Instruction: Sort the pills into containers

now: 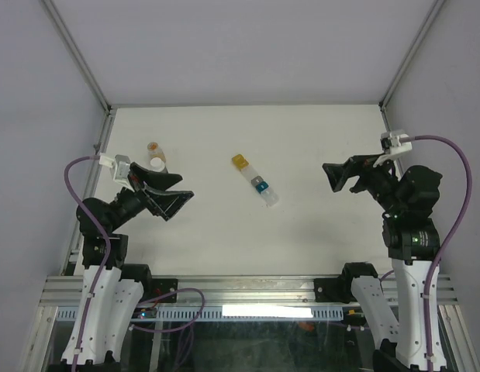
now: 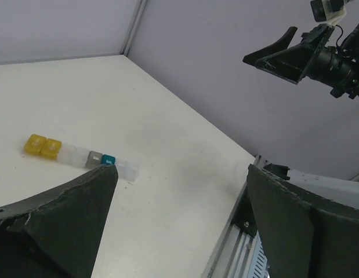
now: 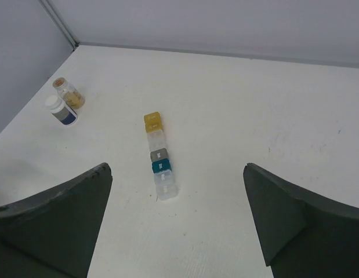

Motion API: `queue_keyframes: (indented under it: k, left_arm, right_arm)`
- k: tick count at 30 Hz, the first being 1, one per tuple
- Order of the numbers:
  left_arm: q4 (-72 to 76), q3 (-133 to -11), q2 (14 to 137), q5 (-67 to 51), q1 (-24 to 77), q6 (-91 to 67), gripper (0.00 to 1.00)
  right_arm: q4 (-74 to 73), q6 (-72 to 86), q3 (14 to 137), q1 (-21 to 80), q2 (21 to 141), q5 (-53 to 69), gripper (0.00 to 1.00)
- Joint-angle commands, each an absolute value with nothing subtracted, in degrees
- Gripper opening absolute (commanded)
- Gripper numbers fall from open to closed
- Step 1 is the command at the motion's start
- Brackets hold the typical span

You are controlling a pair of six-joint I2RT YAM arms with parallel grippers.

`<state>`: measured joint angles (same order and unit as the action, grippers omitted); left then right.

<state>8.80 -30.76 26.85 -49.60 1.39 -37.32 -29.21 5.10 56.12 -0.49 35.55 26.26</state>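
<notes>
Nearest to me, both pincers hang above the desk [image 1: 317, 240] with nothing in them. My left pincer [image 1: 184, 186] sits at the left of the overhead view with its jaws wide apart. My right pincer [image 1: 330, 178] sits at the right, jaws just as wide.

Between them, in the centre of that view, lies the strip of containers [image 1: 255, 184], flat on the desk and running diagonally. It is well apart from both pincers. From my right wrist it runs up the middle of the frame: clear compartments closest, then the teal compartment [image 3: 162, 167], a grey one [image 3: 159, 154], another clear one, and the yellow end [image 3: 153, 120] farthest. The lids look shut, though at this size I cannot be sure.

I judge the strip light, stiff and slick, so it would likely skate if nudged. I would pinch it across its narrow width, or pin one end while working a lid tab.

Farther off, in the upper left, stand two small pill bottles just beside each other, an amber bottle [image 3: 69, 92] and a white-capped bottle [image 3: 62, 111]. They look light and tippy, so I would grip round the body below the cap. I see no loose pills.
</notes>
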Motion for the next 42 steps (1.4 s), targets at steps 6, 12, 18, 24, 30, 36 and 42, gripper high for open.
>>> queue_keyframes:
  k: [6, 12, 18, 24, 30, 36, 42]
  left_arm:
    - [12.93, -27.0, 30.87, -44.76, 0.61, -40.8, 0.99]
    - [12.99, -26.9, 37.76, -44.05, 0.61, -43.97, 0.99]
    - [12.32, -27.27, 40.23, -43.17, 0.61, -44.32, 0.99]
    - [6.54, -30.4, 42.88, -37.07, 0.55, -39.91, 0.98]
    - [0.81, -33.88, 47.96, -32.26, 0.55, -36.54, 0.93]
    - [-3.86, -39.14, 52.48, -27.85, 3.83, -34.3, 0.91]
    - [-4.46, -43.92, 57.16, -16.27, 15.49, -32.09, 0.91]
  right_arm:
    - [-24.82, -0.02, 54.92, 0.0, 37.35, 33.18, 1.0]
    - [-24.4, -15.42, 50.56, 0.04, 38.17, 51.17, 1.0]
    - [-24.83, -18.99, 47.13, 0.0, 42.2, 57.21, 1.0]
    - [-25.14, -20.8, 43.65, 0.0, 43.73, 59.19, 1.0]
    - [-26.23, -23.31, 42.83, 0.0, 42.82, 55.44, 1.0]
    - [-26.71, -24.97, 42.43, 0.12, 44.91, 51.93, 1.0]
    - [-26.5, -28.15, 42.85, 3.96, 48.56, 48.82, 1.0]
